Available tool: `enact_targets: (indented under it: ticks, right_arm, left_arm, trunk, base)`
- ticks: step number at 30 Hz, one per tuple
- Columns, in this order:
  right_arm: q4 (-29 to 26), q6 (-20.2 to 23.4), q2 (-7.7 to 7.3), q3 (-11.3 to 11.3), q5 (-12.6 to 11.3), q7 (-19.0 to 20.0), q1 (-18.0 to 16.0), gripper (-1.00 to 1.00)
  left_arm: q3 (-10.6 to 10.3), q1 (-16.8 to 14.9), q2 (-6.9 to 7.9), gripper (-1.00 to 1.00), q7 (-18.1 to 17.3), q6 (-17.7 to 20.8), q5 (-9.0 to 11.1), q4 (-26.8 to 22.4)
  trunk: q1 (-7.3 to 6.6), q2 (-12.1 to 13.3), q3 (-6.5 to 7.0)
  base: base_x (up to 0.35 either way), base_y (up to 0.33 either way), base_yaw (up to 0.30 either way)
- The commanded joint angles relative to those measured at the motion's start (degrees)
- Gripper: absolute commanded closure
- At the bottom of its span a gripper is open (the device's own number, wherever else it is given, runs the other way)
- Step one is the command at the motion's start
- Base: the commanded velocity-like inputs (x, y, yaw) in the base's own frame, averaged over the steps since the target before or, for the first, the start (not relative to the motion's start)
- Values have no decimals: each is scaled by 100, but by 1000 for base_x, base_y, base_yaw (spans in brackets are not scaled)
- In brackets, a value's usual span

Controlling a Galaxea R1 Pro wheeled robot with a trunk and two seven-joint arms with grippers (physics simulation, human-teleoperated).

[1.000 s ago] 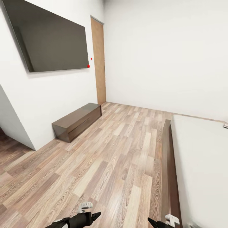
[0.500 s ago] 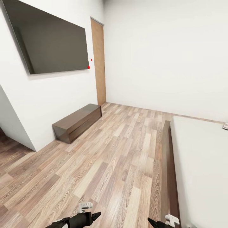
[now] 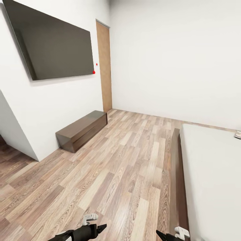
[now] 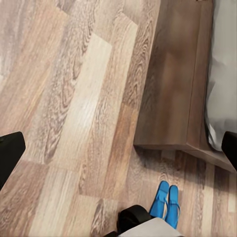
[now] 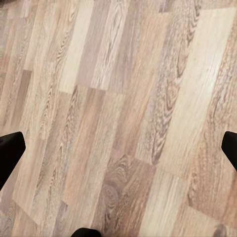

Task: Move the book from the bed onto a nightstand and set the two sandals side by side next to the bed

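Left gripper (image 4: 118, 148) open near bed (image 4: 173, 94), sandals (image 4: 165, 203).

Both arms sit low at the near edge of the head view, above the wood floor (image 3: 127, 174), which serves as the landmark here. The left gripper (image 3: 100, 228) is dark, with a white fitting on top, and points toward the right gripper (image 3: 160, 234), whose dark tip aims back at it; a white fitting sits just beside that tip. In the left wrist view, its dark fingertips (image 4: 10, 153) stand at opposite edges, spread wide over the floor. The right wrist view shows its fingertips (image 5: 10, 150) equally far apart, nothing between them.
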Motion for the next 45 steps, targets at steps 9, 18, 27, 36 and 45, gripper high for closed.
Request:
enact_targets:
  ticks: [9, 18, 27, 36, 45]
  right_arm:
    - [18, -11, -10, 5, -72, 16, -6, -100]
    - [18, -11, -7, 11, -71, 16, -6, -100]
    - [15, -11, -7, 2, -69, 16, -5, -100]
    - [1, -11, -14, -7, -77, 16, -6, -100]
    - [1, -11, -28, -7, -86, 26, -7, -100]
  left_arm:
    - [-49, -3, 1, -100, -13, -23, 31, -2]
    - [-49, -3, 9, -100, -14, -23, 31, -3]
    - [-49, -3, 19, -100, -14, -23, 31, 3]
    - [-49, -3, 19, -100, -14, -23, 31, 5]
    - [-49, -3, 19, -100, -14, -23, 31, 4]
  trunk:
    - [-199, 359, 157]
    - [-308, 560, 246]
    - [-308, 560, 246]
    - [-308, 560, 246]
    - [-308, 560, 288]
  base:
    - [0, 0, 0]
    - [0, 0, 0]
    - [0, 0, 0]
    - [0, 0, 0]
    - [0, 0, -30]
